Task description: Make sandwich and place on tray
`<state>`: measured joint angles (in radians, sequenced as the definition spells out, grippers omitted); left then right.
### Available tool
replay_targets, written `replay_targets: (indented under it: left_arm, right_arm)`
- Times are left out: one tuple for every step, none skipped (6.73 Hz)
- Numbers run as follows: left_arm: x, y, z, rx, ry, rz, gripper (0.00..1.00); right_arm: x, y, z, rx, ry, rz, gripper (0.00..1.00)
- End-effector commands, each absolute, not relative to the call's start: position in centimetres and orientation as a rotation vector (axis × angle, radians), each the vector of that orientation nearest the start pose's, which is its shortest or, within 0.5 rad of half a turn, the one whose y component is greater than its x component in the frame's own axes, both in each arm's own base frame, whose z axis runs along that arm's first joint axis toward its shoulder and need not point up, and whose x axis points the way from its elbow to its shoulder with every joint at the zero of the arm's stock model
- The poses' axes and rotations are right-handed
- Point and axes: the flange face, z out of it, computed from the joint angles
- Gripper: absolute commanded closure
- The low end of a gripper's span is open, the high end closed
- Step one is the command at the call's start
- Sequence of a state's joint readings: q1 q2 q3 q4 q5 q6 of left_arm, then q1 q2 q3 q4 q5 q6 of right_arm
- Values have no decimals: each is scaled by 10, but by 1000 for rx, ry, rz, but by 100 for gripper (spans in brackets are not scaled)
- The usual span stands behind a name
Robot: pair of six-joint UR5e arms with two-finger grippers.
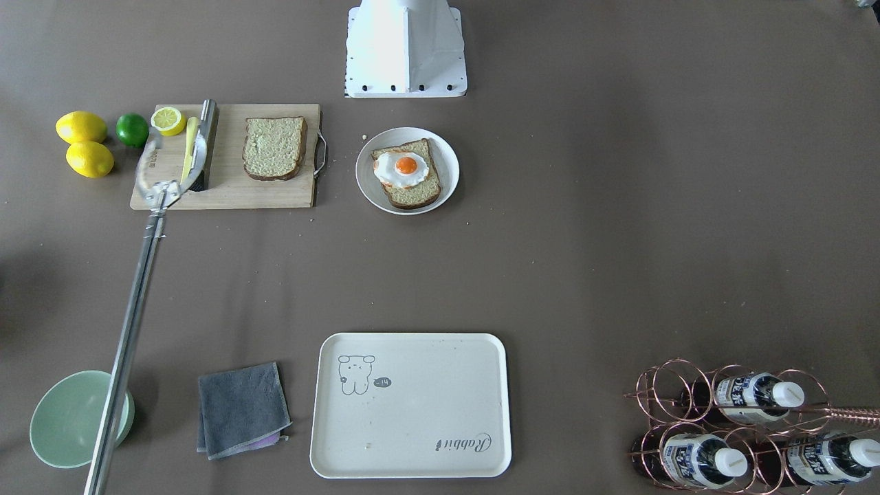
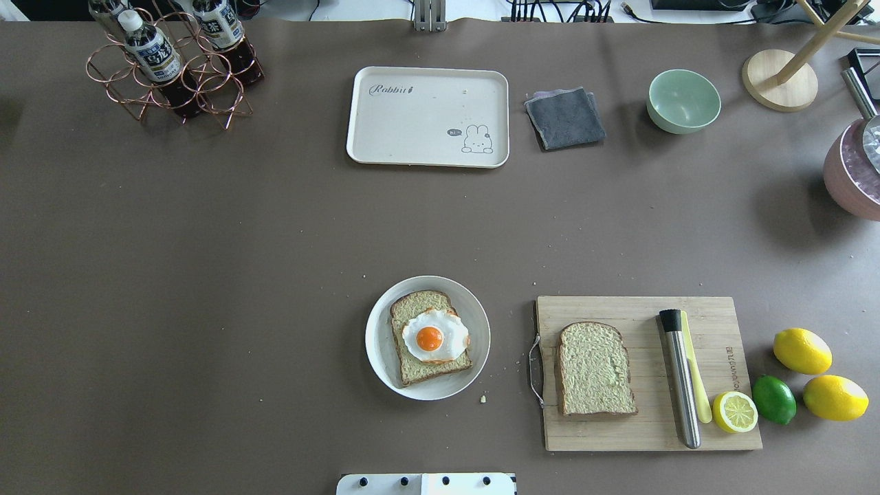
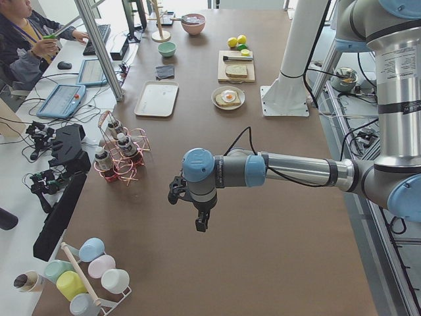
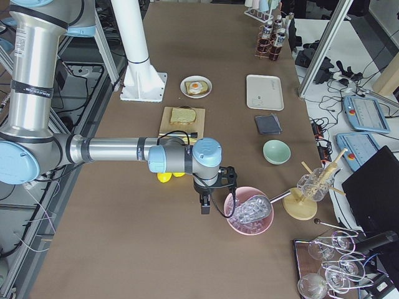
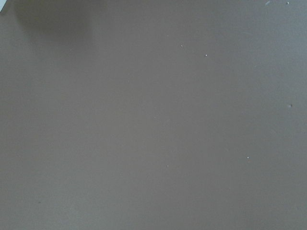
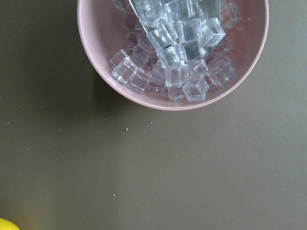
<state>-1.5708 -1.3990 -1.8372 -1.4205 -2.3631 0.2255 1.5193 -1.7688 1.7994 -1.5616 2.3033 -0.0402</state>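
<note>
Light is even and diffuse, from above; the table is rendered matte, without glare. In the overhead view, soft shadows are cast leftward by the green bowl and pink bowl. The white robot base is overexposed. The left wrist view is flat and soft, shadowed top left. Ice cubes are sharp, with glints.

The left arm and right arm are silver-grey tubes between dark grey joints with light-blue round caps. A thin black cable loops along the left forearm. The left claw and right claw are black. The white pedestal has a base plate edged with dark bolts.
</note>
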Motion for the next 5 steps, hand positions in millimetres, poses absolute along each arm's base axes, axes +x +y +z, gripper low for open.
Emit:
replay_targets:
  left_arm:
    - [-62,-413,619,37,795,192,3]
    - [-62,-413,620,35,795,190,3]
    - [-62,-413,620,35,795,190,3]
    - [-62,-414,619,30,795,174,3]
    - [-62,-414,619,28,793,168,3]
  right_arm:
    - [45,-414,637,34,-734,-102,0]
    - [45,-415,636,35,-735,-103,0]
    - [45,-414,637,34,-737,-103,0]
    - [45,-415,636,35,-737,-103,0]
    - [46,-415,636,35,-735,-100,0]
